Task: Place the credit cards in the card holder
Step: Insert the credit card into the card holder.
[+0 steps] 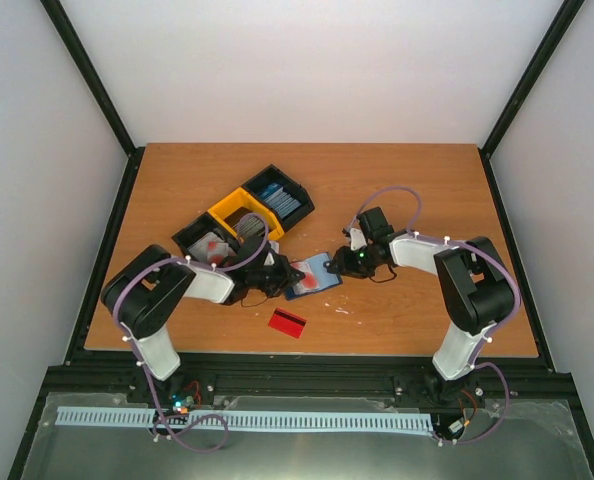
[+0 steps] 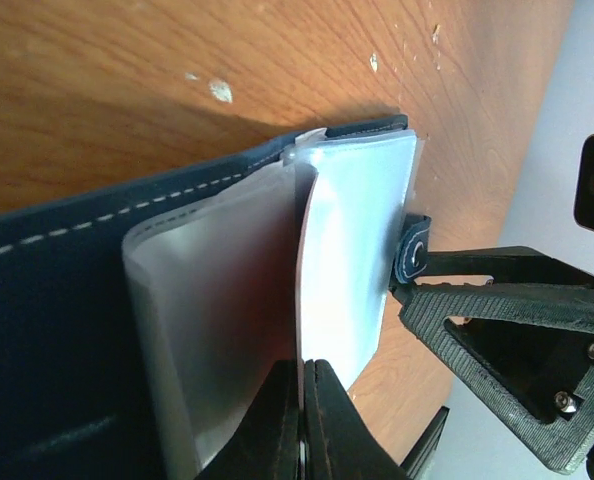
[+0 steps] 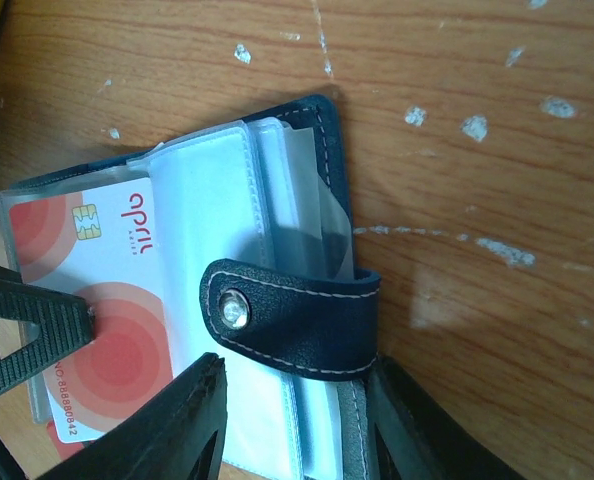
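- Here our left gripper [image 2: 302, 378] clamps a clear sleeve [image 2: 347, 260] of the card holder [image 1: 315, 275].
- A red credit card [image 1: 287, 322] lies loose just beside the holder.
- On the sleeved card [image 3: 87, 300] we read "NO-8688…".
- Our right gripper [image 3: 297, 400] straddles the snap tab [image 3: 292, 320], jaws half apart; we cannot tell whether it grips.

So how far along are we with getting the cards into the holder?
Done: one card looks tucked into the open holder. In hand: the left fingers pinch a clear sleeve, and the right fingers straddle the holder's tab side. Left: a red card lies loose on the table near the arms, not yet picked up.
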You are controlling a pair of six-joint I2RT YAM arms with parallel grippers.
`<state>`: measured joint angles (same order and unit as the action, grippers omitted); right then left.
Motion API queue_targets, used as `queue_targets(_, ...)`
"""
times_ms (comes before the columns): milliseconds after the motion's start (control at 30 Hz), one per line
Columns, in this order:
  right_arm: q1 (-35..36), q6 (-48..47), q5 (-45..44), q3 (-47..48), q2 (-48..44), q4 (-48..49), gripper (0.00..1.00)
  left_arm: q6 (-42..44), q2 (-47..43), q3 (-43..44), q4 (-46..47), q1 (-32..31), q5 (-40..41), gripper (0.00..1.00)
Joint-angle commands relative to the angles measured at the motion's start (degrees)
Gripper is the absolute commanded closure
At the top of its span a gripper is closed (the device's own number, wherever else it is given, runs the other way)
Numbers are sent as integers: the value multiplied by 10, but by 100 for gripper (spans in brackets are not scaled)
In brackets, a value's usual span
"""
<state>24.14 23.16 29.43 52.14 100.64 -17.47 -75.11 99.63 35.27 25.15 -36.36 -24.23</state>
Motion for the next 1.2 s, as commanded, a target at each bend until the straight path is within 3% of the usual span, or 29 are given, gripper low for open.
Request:
queue_targets(0, 9, 0, -6, -18, 40, -44, 61, 3, 23, 11, 21, 3, -15, 99)
queue_targets(267, 10, 2, 1, -19, 45, -43, 63, 0, 40, 8, 53, 4, -28, 99)
queue_targets(467, 10, 3, 0, -19, 44, -43, 63, 21, 49, 26, 27, 9, -21, 95)
queue_targets(567, 10, 4, -1, -19, 45, -43, 63, 40, 55, 50, -10, 9, -19, 93)
queue_targets(933, 9, 8, -10, -14, 50, -41, 63, 92, 12, 132, -255, 8, 41, 60)
queue_targets(1067, 10, 9, -10, -13, 52, -41, 63, 104, 7, 168, -333, 3, 68, 58)
queue_targets(1167, 10, 10, -9, -12, 53, -39, 63, 113, 8, 189, -381, -2, 88, 62)
